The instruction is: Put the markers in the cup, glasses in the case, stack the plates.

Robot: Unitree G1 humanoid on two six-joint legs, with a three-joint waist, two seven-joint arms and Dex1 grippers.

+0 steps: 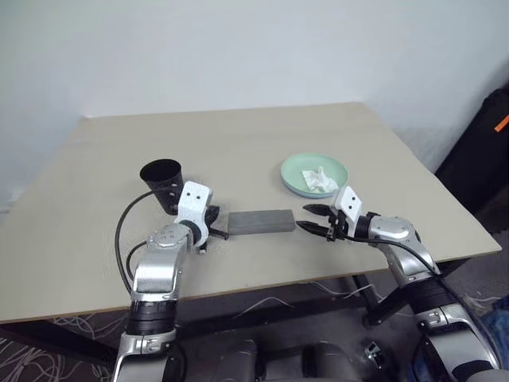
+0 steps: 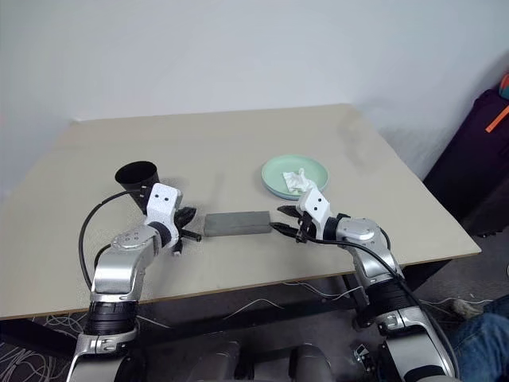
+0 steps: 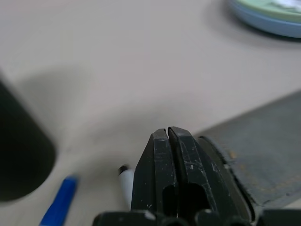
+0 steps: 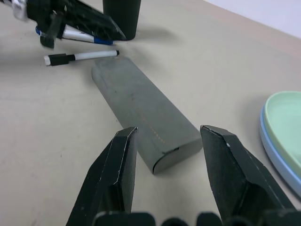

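Both grippers hang low over the near part of the beige table (image 1: 262,143). On the right, the right gripper (image 4: 167,136) has its two black fingers spread wide with nothing between them, aimed at the near end of the grey case (image 4: 141,115), which lies closed and flat on the table between the two arms. On the left, the left gripper (image 3: 168,141) has its fingers pressed together on nothing, hovering just beside the other end of the case.

Two markers lie on the table by that far end of the case: one with a black cap (image 4: 80,57), just beside the case's end, and one with blue ends (image 4: 80,36) a little further off, partly behind the left gripper. Past them stands the black cup (image 1: 162,183), upright; what it holds cannot be told.

Farther back on the right, the mint green plate (image 1: 296,169) sits stacked on the light blue plate (image 4: 270,150), with a crumpled white tissue (image 1: 320,180) lying in the top one.
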